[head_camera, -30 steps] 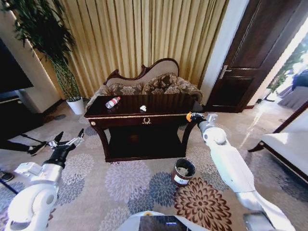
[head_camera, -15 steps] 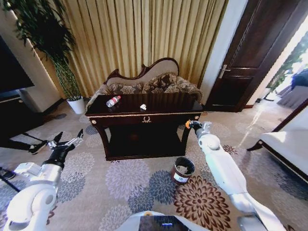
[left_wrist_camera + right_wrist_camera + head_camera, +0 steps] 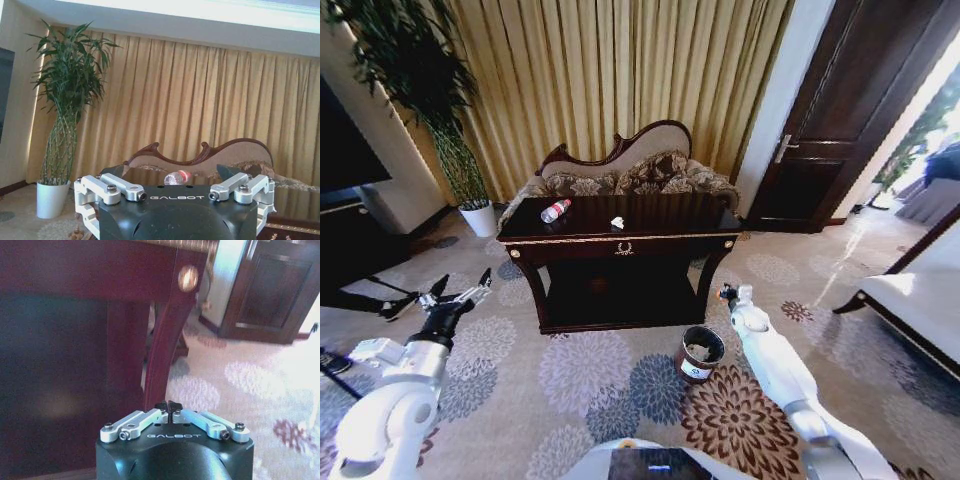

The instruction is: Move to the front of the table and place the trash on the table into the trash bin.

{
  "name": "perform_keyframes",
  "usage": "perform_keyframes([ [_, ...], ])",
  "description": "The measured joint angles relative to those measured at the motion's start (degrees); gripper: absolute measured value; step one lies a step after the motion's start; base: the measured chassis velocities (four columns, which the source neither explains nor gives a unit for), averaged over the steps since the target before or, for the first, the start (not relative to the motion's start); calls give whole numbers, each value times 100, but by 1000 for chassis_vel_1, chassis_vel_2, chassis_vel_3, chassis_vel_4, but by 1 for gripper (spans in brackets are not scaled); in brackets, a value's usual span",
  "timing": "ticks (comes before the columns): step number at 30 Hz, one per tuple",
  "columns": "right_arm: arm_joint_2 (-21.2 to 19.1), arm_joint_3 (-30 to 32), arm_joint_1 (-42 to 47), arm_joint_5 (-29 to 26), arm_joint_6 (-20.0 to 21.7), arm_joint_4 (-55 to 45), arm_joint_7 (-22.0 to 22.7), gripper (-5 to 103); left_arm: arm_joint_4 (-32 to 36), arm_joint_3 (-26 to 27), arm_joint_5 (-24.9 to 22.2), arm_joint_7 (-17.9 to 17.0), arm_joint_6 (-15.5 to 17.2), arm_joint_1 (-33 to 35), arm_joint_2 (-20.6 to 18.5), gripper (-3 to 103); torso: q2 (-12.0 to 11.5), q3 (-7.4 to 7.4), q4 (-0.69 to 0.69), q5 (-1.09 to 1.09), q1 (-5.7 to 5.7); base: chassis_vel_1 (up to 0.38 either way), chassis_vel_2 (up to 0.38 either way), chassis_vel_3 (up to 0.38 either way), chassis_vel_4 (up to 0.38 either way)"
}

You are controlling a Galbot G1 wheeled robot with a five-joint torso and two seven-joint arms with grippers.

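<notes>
While the right tool (image 3: 727, 293) hangs low beside the counter's (image 3: 650, 236) front right leg, its fingers are holding a small orange piece of trash, pressed together as the right wrist view (image 3: 169, 406) shows against the curved dark leg. Just below and to the inner side of that tool stands the trash bin (image 3: 699, 356), on the flowered carpet (image 3: 580, 375) in front of the counter, with pale scraps visible inside it. Up and away from the right tool, on the glossy counter top, lie the clear bottle (image 3: 554, 211) with its red cap (on its side, near the far left corner) and a white crumpled paper scrap (image 3: 617, 223) closer to the middle; the two are well apart. The left tool (image 3: 450, 296) is held out over the carpet well to the left of the counter, fingers spread wide and holding nothing; in the left wrist view (image 3: 175, 192) the bottle (image 3: 177, 177) shows beyond it on the counter, with a potted plant (image 3: 62, 125) and gold curtains (image 3: 200, 110) behind. A carved sofa (image 3: 630, 170) sits behind the counter.
</notes>
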State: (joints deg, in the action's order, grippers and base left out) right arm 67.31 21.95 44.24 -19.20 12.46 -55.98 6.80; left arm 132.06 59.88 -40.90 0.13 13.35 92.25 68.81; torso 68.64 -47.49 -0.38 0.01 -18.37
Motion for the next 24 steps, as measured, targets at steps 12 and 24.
perform_keyframes([
  [12, 207, 108, 119, 140, 31, 186, 0, 0, -16, 48, -16, 19, -81, 67, 6, 100, 0, 0, 0, 0, 0, 0, 0, 0, 0],
  [24, 212, 174, 198, 145, 32, 78, 0, 25, -4, 43, -18, 31, -93, 72, -21, 100, 0, 0, 1, 0, 0, 0, 0, 0, 0],
])
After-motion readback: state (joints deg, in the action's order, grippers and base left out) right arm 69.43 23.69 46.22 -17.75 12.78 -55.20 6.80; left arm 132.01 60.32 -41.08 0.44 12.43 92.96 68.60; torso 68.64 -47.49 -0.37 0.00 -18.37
